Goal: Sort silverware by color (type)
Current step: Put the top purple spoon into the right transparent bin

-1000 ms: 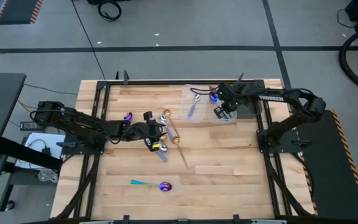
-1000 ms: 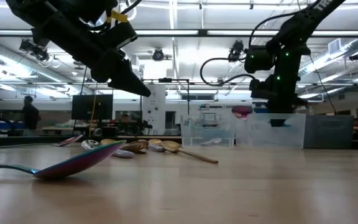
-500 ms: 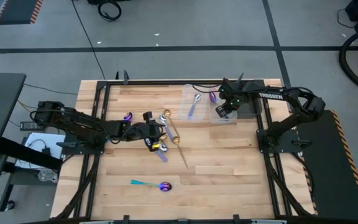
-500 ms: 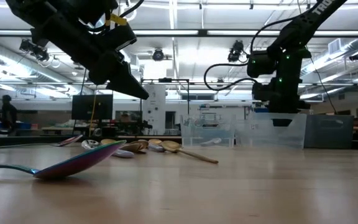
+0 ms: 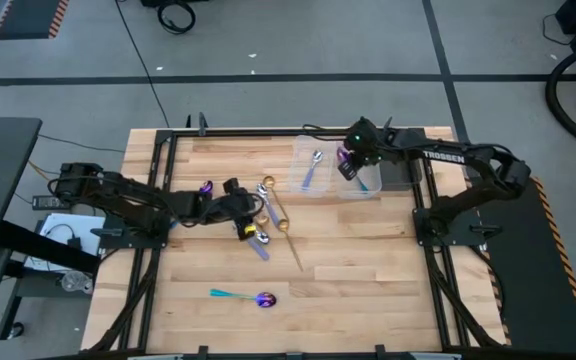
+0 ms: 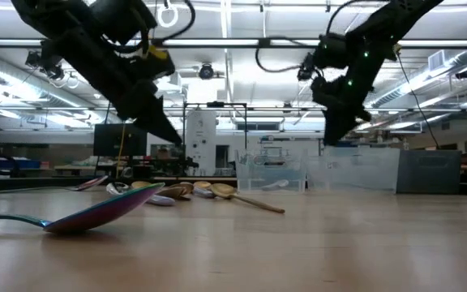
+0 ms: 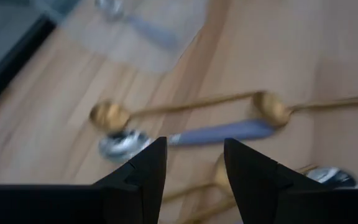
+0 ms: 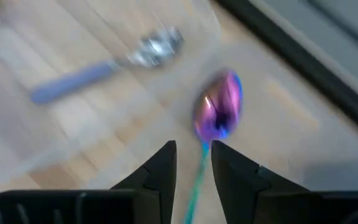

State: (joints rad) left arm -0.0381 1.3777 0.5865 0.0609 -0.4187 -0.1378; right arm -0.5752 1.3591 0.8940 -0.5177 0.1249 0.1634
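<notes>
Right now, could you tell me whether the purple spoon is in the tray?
In: the purple spoon lies inside the clear tray, free beyond the right claw.

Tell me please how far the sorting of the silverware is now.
Done: a silver spoon with a bluish handle and an iridescent purple spoon lie in the clear tray. In hand: nothing; the right gripper is above the tray with its jaws parted, and the left gripper is open over the central pile. Left: that pile, a purple piece beside it, and a teal-handled spoon near the front.
</notes>
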